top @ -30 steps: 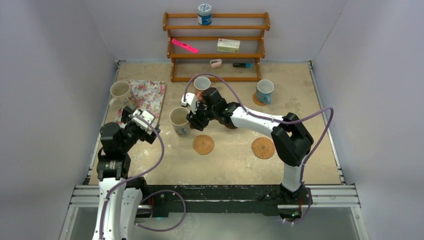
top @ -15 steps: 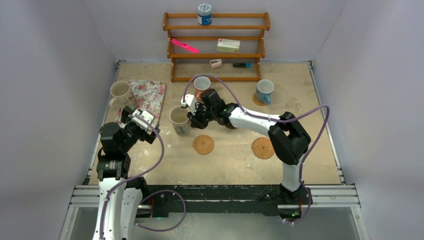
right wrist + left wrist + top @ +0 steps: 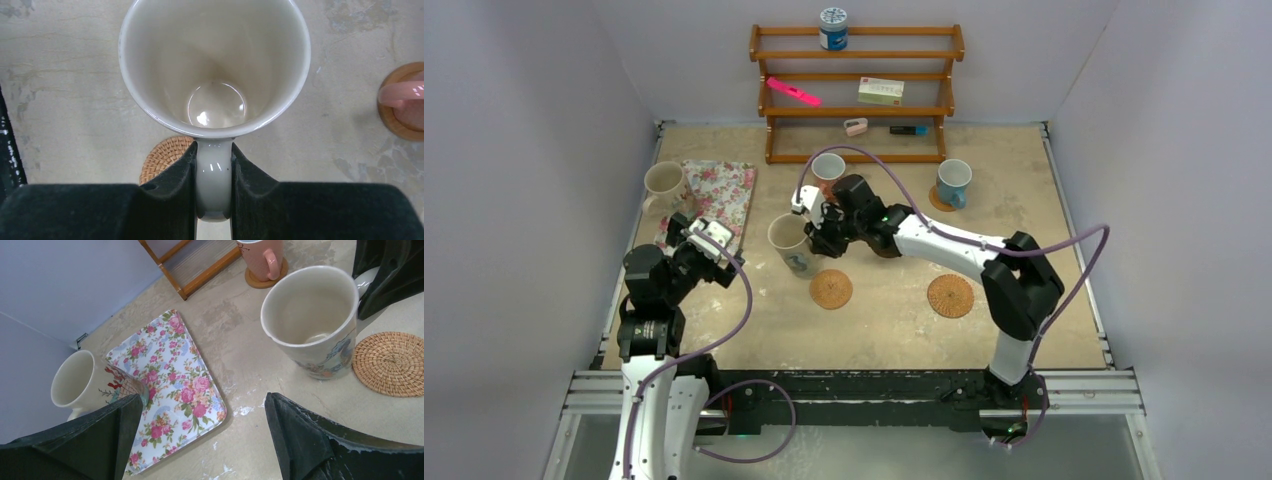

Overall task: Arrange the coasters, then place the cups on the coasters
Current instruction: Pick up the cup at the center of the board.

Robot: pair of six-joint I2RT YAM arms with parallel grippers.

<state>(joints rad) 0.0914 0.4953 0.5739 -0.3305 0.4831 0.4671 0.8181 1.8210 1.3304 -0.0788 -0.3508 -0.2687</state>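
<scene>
Presently the right pincer point(image 3: 213, 162) is closed tight on the handle of a cream mug point(image 3: 215, 65), one finger on either side of the loop. This mug stands left of centre on the desk point(image 3: 884, 325), leaning slightly, just beside a woven coaster point(image 3: 831, 288). Whether its base rests on the desk cannot be told. In the right wrist view, that coaster's edge shows below the mug's rim, next to the handle.

The left pincer point(image 3: 707, 238) is spread fully and holds nothing. It is poised by the near corner of the floral mat point(image 3: 722, 192).

A second woven coaster point(image 3: 950, 295) lies bare, well to the right of the first. A pink-and-white mug point(image 3: 828, 166) and a blue mug point(image 3: 953, 180) each sit on a coaster near the wooden shelf point(image 3: 856, 112). A second cream mug point(image 3: 663, 181) stands at the mat's left edge.
</scene>
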